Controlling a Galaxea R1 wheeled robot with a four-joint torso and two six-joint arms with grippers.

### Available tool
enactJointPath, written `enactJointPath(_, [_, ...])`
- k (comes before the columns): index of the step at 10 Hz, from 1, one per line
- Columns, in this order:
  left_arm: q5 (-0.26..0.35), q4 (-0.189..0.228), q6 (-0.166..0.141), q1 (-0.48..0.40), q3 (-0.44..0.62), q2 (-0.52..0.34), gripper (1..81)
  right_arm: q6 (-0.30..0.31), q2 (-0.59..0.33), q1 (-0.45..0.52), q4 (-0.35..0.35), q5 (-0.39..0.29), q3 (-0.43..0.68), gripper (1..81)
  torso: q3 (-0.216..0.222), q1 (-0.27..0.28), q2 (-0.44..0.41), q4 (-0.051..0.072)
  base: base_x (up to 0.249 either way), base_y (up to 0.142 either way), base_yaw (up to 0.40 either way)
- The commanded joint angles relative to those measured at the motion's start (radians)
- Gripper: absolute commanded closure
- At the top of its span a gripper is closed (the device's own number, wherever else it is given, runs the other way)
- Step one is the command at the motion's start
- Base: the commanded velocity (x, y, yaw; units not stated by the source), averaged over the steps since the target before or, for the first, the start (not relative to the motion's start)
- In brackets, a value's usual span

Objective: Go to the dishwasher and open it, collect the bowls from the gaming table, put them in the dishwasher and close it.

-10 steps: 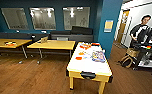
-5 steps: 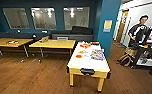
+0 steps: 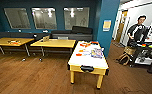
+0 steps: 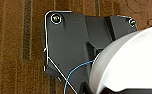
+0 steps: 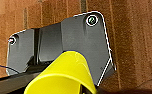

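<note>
Compared with half a second ago, the whole head view has shifted a little: the gaming table (image 3: 88, 58) sits slightly higher and farther away in the picture, which is the camera travelling with the robot, not the furniture moving. The person (image 3: 138, 37) at about 2 o'clock stands much as before, beside a cluttered cart (image 3: 147, 53).

The gaming table lies just right of centre, roughly at 1 o'clock from the robot, its white top carrying orange and mixed-coloured items (image 3: 88, 50) toward the far end; they are too blurred to name. Its yellow end with the black slot (image 3: 87, 68) faces the camera. Two yellow desks (image 3: 53, 43) stand at 11 o'clock against a dark bench (image 3: 67, 35) along the blue wall with three windows (image 3: 44, 17). A blue pillar (image 3: 108, 22) rises just behind the gaming table's far right corner. The floor (image 3: 29, 75) is brown wood.

As for the pincers, I cannot tell how far either is open. In the left wrist view a white rounded object (image 4: 132, 65) shows large in front of the robot's dark plate, with a thin blue cable (image 4: 74, 75) crossing it, above brown floor. In the right wrist view a yellow cup-like object (image 5: 63, 75) shows large in front of the plate; whether either object is gripped cannot be made out.
</note>
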Motion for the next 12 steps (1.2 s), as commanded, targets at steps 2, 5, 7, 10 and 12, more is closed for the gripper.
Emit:
enactJointPath(2, [0.023, 0.011, 0.000, -0.031, 0.002, -0.024, 81.1, -0.003, -0.017, 0.044, -0.020, -0.040, -0.002, 81.1, 0.000, 0.000, 0.000, 0.000, -0.108, 0.000, 0.000])
enactJointPath(5, [0.019, 0.003, 0.000, -0.025, 0.002, -0.026, 81.1, -0.003, -0.017, 0.044, -0.021, -0.040, -0.004, 81.1, 0.000, -0.002, -0.001, 0.000, 0.000, 0.000, 0.000])
enactJointPath(7, [0.009, 0.000, -0.001, -0.024, 0.002, -0.030, 81.1, -0.003, -0.015, 0.044, -0.021, -0.040, -0.004, 81.1, 0.000, -0.001, -0.001, 0.000, 0.000, 0.000, 0.000])
enactJointPath(10, [0.007, 0.004, 0.000, -0.022, 0.002, -0.029, 81.1, -0.003, -0.015, 0.044, -0.021, -0.040, -0.004, 81.1, 0.000, -0.001, -0.001, 0.000, 0.000, 0.000, 0.000])
enactJointPath(12, [-0.011, 0.009, 0.000, -0.021, 0.002, -0.027, 81.1, -0.002, -0.015, 0.045, -0.020, -0.042, -0.005, 81.1, 0.000, -0.001, -0.001, 0.000, 0.000, 0.000, -0.049])
